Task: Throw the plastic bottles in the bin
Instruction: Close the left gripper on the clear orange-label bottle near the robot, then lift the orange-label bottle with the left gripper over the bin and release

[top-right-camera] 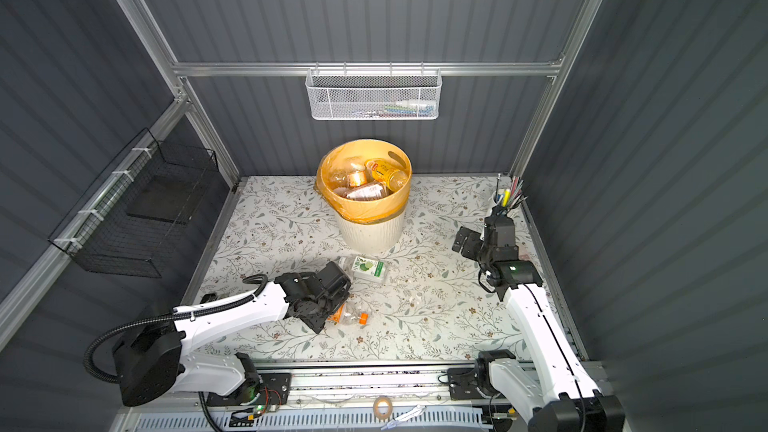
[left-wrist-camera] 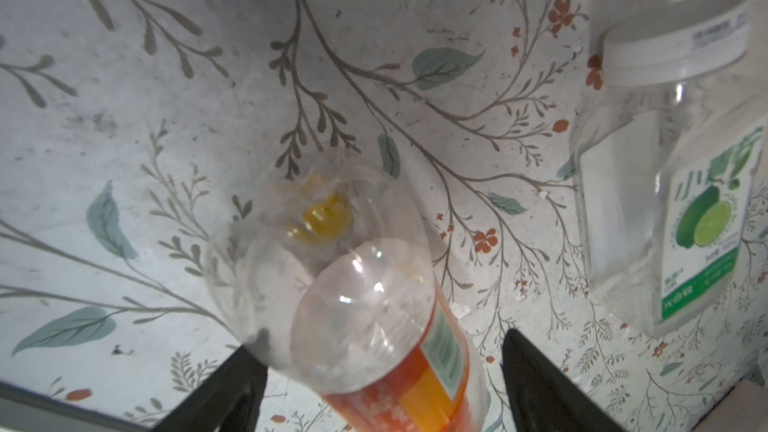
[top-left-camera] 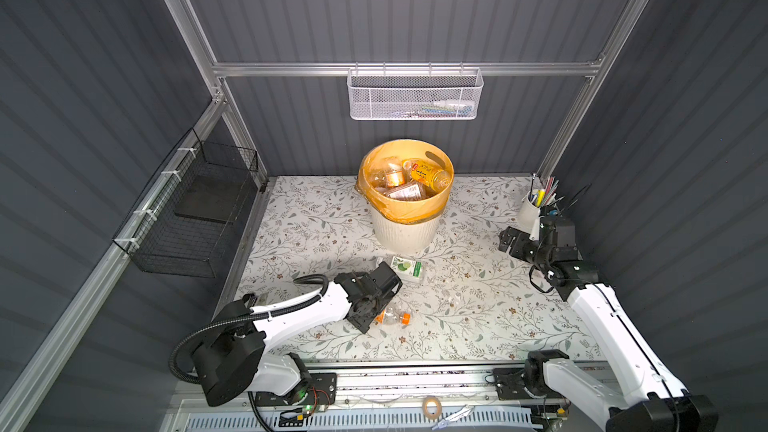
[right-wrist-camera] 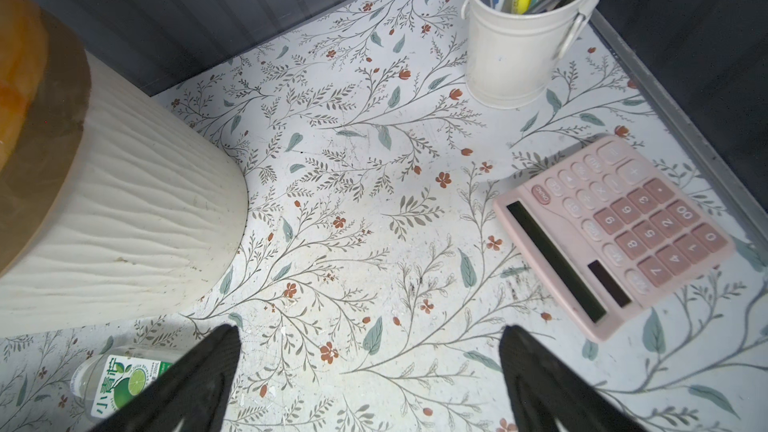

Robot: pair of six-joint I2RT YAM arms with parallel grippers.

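Observation:
A clear bottle with an orange label and orange cap [top-left-camera: 394, 317] [top-right-camera: 348, 316] lies on the floral table. My left gripper [left-wrist-camera: 380, 342] [top-left-camera: 376, 312] stands astride it, jaws open: one finger sits at the bottle's side, and the other finger [left-wrist-camera: 536, 376] is a gap away. A second clear bottle with a lime label and white cap [top-left-camera: 405, 268] [top-right-camera: 368, 268] [left-wrist-camera: 665, 201] [right-wrist-camera: 120, 380] lies just beyond. The cream ribbed bin [top-left-camera: 401, 232] [top-right-camera: 370, 230] [right-wrist-camera: 124, 218] with an orange liner holds several bottles [top-left-camera: 405, 191]. My right gripper [right-wrist-camera: 370, 330] [top-left-camera: 509, 238] hovers open and empty at the right.
A white cup of pens [top-left-camera: 528, 211] [right-wrist-camera: 515, 51] stands in the back right corner. A pink calculator [right-wrist-camera: 615, 234] lies beside my right gripper. A white mesh basket [top-left-camera: 415, 93] hangs on the back rail and a black wire basket [top-left-camera: 187, 222] on the left wall.

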